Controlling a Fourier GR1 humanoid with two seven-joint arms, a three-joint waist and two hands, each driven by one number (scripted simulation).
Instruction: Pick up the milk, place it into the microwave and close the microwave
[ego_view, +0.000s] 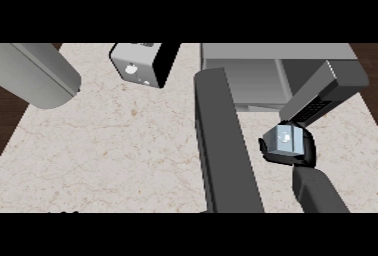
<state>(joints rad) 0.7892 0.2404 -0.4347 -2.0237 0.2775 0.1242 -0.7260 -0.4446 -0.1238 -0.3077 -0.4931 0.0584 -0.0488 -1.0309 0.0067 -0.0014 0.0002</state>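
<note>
1. At far left you see only a grey rounded object standing on the counter; the left hand is out of view, so you cannot tell its fingers.
2. The toaster (140, 64) stands at the back of the counter (111, 150), well apart from the work.
3. The microwave door (225, 150) hangs open, running from the cavity toward you, just left of the right hand.
4. The microwave (258, 75) cavity lies beyond and slightly left of the milk.
5. The milk (284, 140) sits in your right hand (291, 155), fingers curled round it, carton top facing up at you, in front of the opening.
6. The right forearm rises from the lower edge, so I judge the next move to be forward and a little left into the cavity.
</note>
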